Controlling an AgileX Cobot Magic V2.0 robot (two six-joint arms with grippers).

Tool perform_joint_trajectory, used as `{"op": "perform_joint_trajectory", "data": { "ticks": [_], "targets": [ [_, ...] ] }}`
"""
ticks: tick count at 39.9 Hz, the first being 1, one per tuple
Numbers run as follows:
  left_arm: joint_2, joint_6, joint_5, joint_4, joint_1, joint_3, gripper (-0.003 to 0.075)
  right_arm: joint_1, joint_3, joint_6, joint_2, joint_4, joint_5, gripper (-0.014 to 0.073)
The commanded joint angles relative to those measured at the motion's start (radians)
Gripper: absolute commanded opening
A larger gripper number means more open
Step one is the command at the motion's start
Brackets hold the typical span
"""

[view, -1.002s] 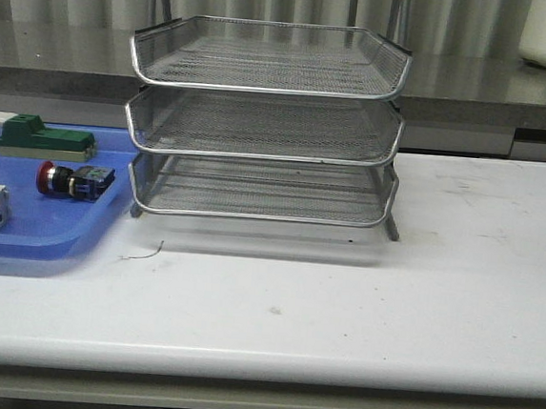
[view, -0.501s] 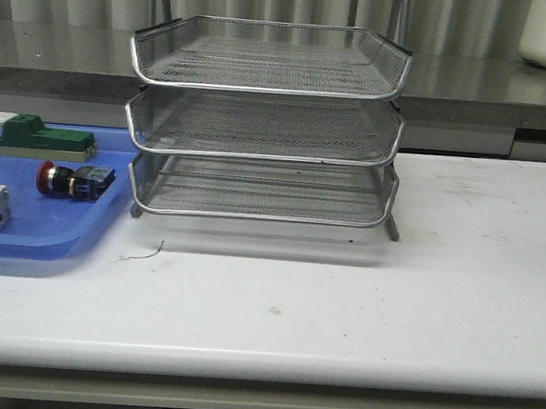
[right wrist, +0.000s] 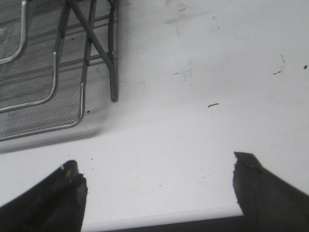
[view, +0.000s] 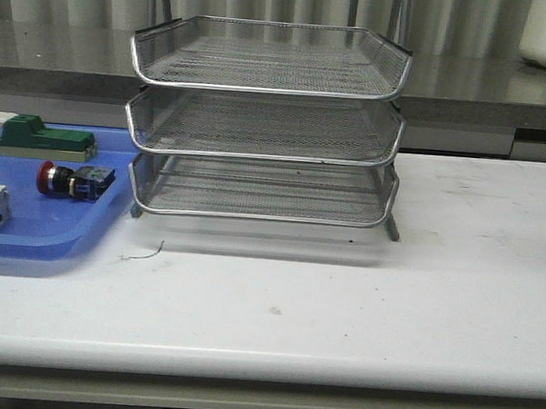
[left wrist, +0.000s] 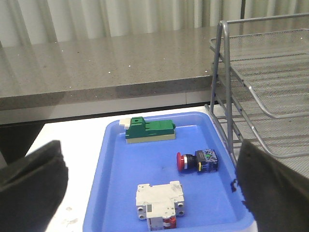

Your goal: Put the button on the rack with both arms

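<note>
Both claws [left wrist: 149, 193] [right wrist: 159, 193] wide, empty

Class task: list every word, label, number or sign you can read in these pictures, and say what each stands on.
None can be read.
The button has a small label on its body: too blurred to read.
The white-grey block shows markings: too small to read.
The green block and rack: no text visible.

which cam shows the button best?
Left wrist: the button lies near and unobstructed on the blue tray, red head and black-blue body clear. Front view shows it smaller, near the left edge. Right wrist shows only the rack and table.
</note>
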Motion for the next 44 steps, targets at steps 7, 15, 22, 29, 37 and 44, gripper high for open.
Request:
{"op": "perform_joint_trajectory", "data": {
  "ticks": [7, 15, 22, 29, 37, 44],
  "targets": [
    [0.013, -0.01, -0.082, -0.009, 0.003, -0.032, 0.0671, 0.082, -0.138, -0.018, 0.269, 0.121, -0.141, 0.0549],
    [0.013, -0.01, -0.082, -0.009, 0.003, -0.032, 0.0671, 0.139, -0.223, -0.038, 0.423, 0.177, -0.148, 0.0484],
    [0.013, -0.01, -0.082, -0.009, 0.003, -0.032, 0.0671, 0.147, -0.297, -0.2, 0.51, 0.359, -0.092, 0.0484],
    [0.013, -0.01, -0.082, -0.009, 0.003, -0.032, 0.0671, 0.142, -0.353, -0.563, 0.575, 0.743, 0.034, 0.0484],
    [0.013, -0.01, -0.082, -0.009, 0.003, -0.032, 0.0671, 0.142, -0.355, -0.945, 0.652, 1.198, 0.103, 0.0471],
    [0.013, -0.01, -0.082, -0.009, 0.003, -0.032, 0.0671, 0.142, -0.355, -1.088, 0.707, 1.399, 0.12, 0.0336]
  ]
}}
